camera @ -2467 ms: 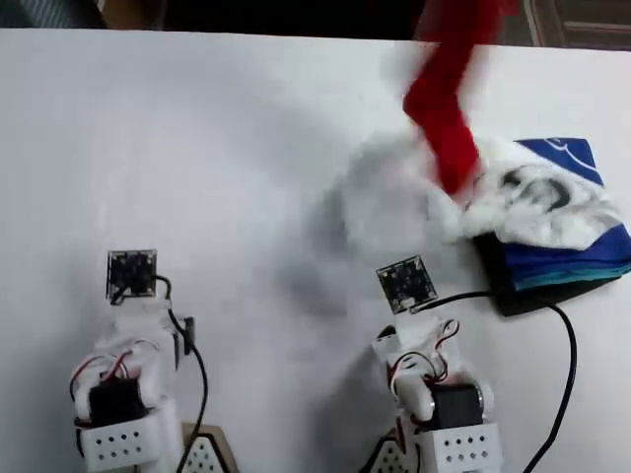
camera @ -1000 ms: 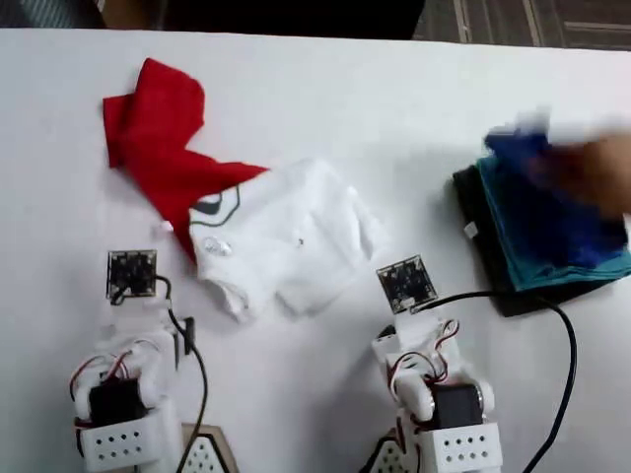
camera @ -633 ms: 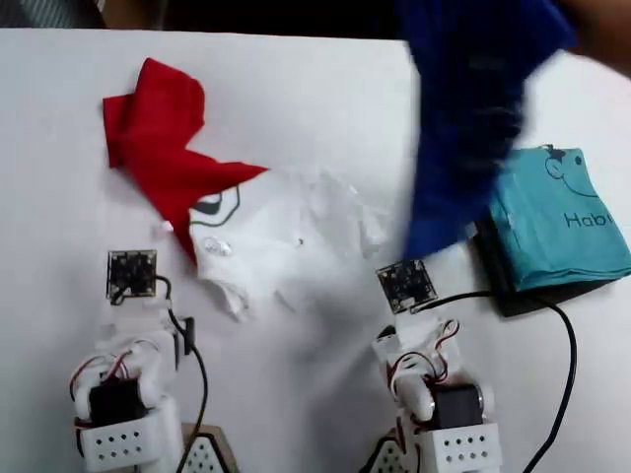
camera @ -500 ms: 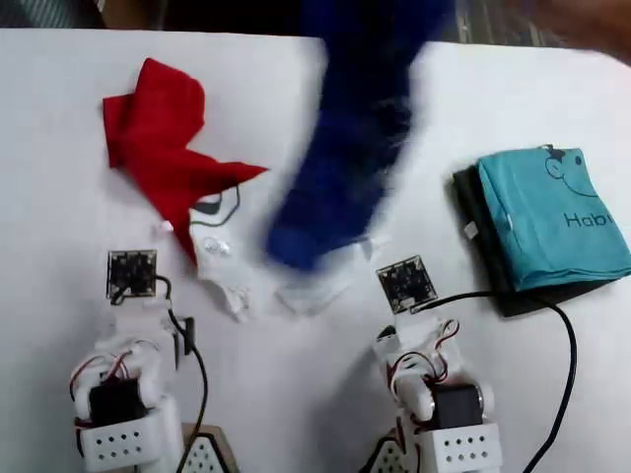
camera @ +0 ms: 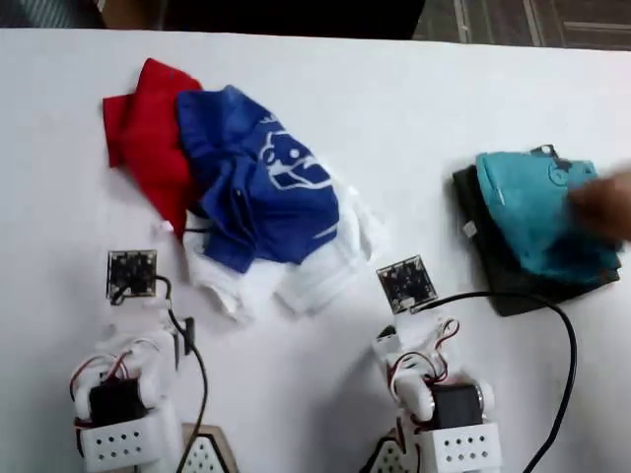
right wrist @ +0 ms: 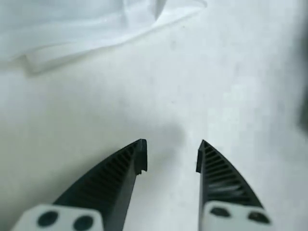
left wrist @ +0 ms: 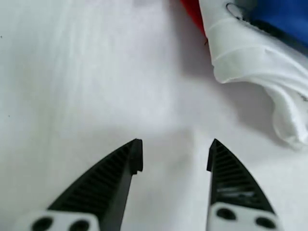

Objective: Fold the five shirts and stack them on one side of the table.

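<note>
My left pincer is spread, with nothing between its two black jaws. It hangs over the bare worktop, just beside the left edge of the white shirt. My right pincer is spread too and holds nothing. It is near the right edge of the white shirt, and a hem of that shirt lies a little ahead of it.

The white shirt lies crumpled and not folded. The blue shirt lies on top of it, also crumpled, with its white print facing up. It covers most of the white shirt, so the white cloth shows only along the side nearest to my arms and on the right. The red shirt lies in a heap at the far left of the white shirt, and its right edge goes under the blue one.

Well apart from the white shirt, to its right, the teal shirt lies on a folded black shirt. A person's hand is at the right part of the teal shirt. The hand is blurred, so I cannot tell if it grips the cloth.
</note>
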